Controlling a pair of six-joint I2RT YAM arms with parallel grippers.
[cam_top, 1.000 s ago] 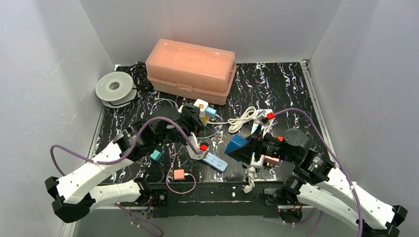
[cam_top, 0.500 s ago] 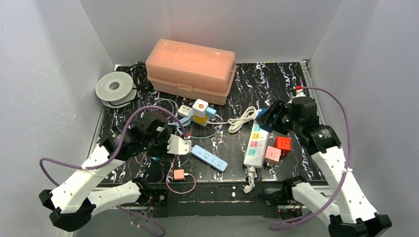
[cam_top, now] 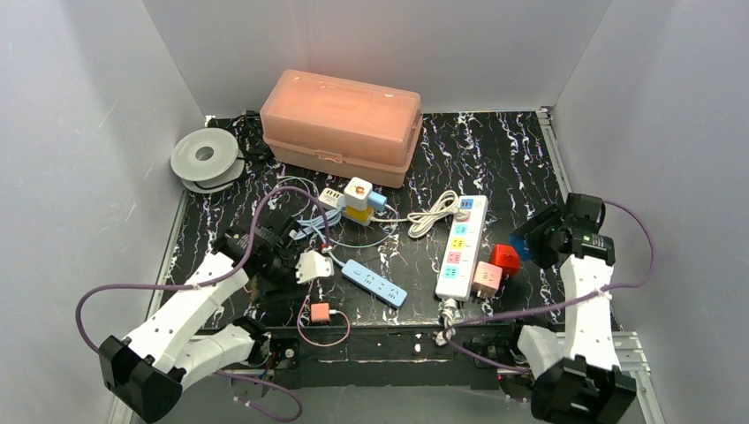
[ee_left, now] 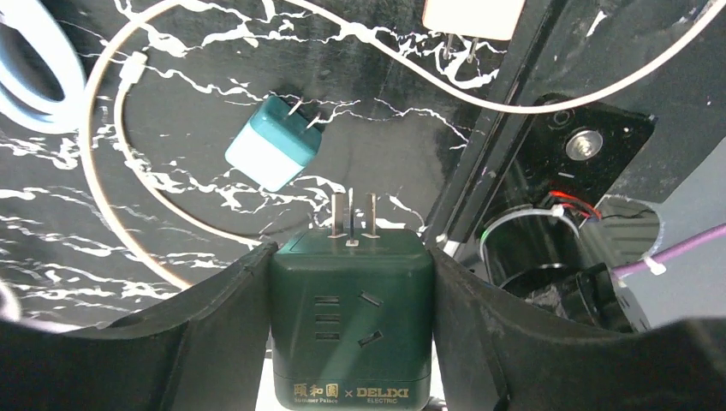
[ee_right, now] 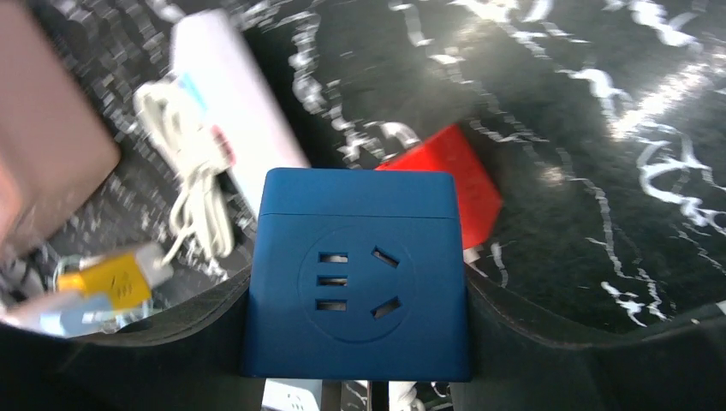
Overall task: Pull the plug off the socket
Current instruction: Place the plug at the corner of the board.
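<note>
Table [cam_top: 521,150]: left fingers [ee_left: 214,334] clamp green cube [ee_left: 351,317], right fingers [ee_right: 548,360] blue cube [ee_right: 355,282]

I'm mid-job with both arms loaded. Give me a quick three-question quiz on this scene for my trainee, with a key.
1. True or false: the green adapter in the left pincer has bare prongs, plugged into nothing.
2. Pick one: the socket cube gripped by the right pincer is A red, B blue, C pink.
3. Fill in: the pink plug lies right beside the white ____.
Key: 1 true; 2 B; 3 power strip.
</note>
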